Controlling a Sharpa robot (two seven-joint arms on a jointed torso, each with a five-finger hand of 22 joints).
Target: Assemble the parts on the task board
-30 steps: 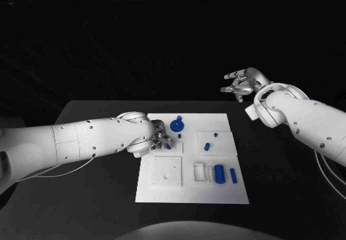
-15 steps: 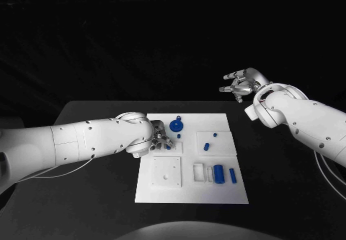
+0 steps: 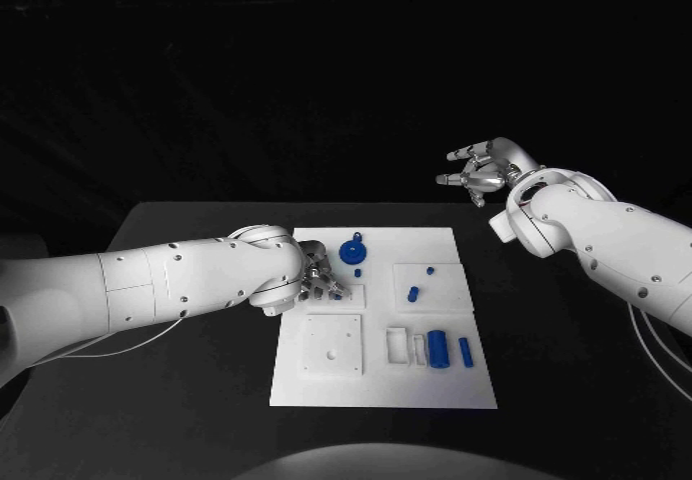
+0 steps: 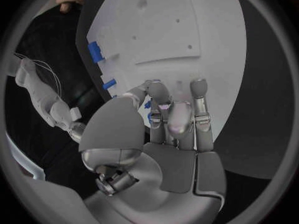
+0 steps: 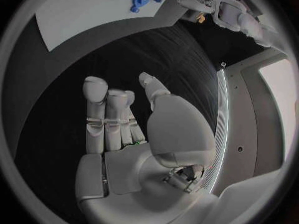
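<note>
Task board (image 3: 378,385): matt white plastic. Parts (image 3: 438,348): smooth blue plastic. Table (image 3: 188,380): matt black. Left hand (image 4: 177,122): glossy silver metal.

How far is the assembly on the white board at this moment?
Early stage. The left hand works with a small blue part at a white block on the task board. The blue disc, the blue cylinder and other blue pieces lie loose. The right hand hangs open beyond the table.
</note>
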